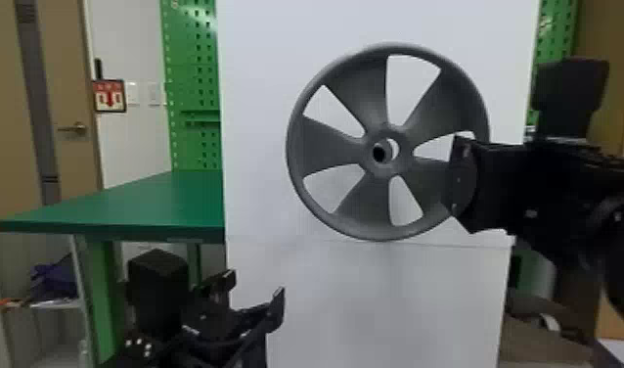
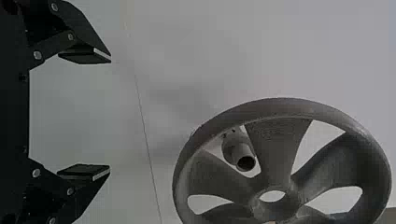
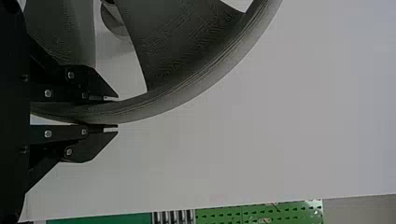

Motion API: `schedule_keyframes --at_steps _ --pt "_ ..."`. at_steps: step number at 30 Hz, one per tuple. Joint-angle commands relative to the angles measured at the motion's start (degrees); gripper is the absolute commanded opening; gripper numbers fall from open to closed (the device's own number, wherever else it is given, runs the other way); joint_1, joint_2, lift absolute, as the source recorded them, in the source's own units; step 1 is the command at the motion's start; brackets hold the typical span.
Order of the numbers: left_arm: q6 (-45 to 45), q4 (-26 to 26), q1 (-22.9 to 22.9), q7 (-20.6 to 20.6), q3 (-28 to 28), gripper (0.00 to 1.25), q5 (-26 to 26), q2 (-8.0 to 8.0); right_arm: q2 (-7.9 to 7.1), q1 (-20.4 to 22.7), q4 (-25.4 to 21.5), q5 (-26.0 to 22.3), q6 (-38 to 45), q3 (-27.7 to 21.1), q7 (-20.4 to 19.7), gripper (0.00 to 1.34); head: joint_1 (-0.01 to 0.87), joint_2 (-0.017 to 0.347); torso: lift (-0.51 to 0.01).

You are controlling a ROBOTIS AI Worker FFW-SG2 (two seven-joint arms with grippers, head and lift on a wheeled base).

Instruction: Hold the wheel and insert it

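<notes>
In the head view my right gripper (image 1: 460, 178) is at the right side of the grey five-spoked wheel (image 1: 345, 151), which is upright before a white panel. A round peg (image 1: 382, 151) shows behind the hub's hole. The right wrist view has my right gripper (image 3: 112, 113) shut on the wheel's rim (image 3: 154, 105). My left gripper (image 1: 255, 288) stands open, low and left of the wheel. In the left wrist view the left gripper (image 2: 107, 116) has nothing between its fingers; the wheel (image 2: 275, 140) is farther off, and the peg (image 2: 240, 154) shows through a gap between spokes.
The white panel (image 1: 262, 195) rises behind the wheel. A green table (image 1: 144, 200) is on the left, with a green pegboard (image 1: 193, 88) behind it. A shelf (image 1: 52, 303) with a purple item stands at the lower left.
</notes>
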Motion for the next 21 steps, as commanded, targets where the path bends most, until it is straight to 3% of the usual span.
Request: schedule_keyframes --at_steps 1,21 --pt "0.0 0.0 0.0 0.0 0.0 0.83 0.0 0.00 -0.48 -0.9 1.6 0.0 -0.7 -0.2 0.0 0.15 0.181 0.098 -0.494" --pt "0.0 0.2 0.0 0.0 -0.2 0.83 0.0 0.00 -1.36 -4.6 9.3 -1.1 -2.7 -0.1 0.1 0.15 0.181 0.098 -0.494"
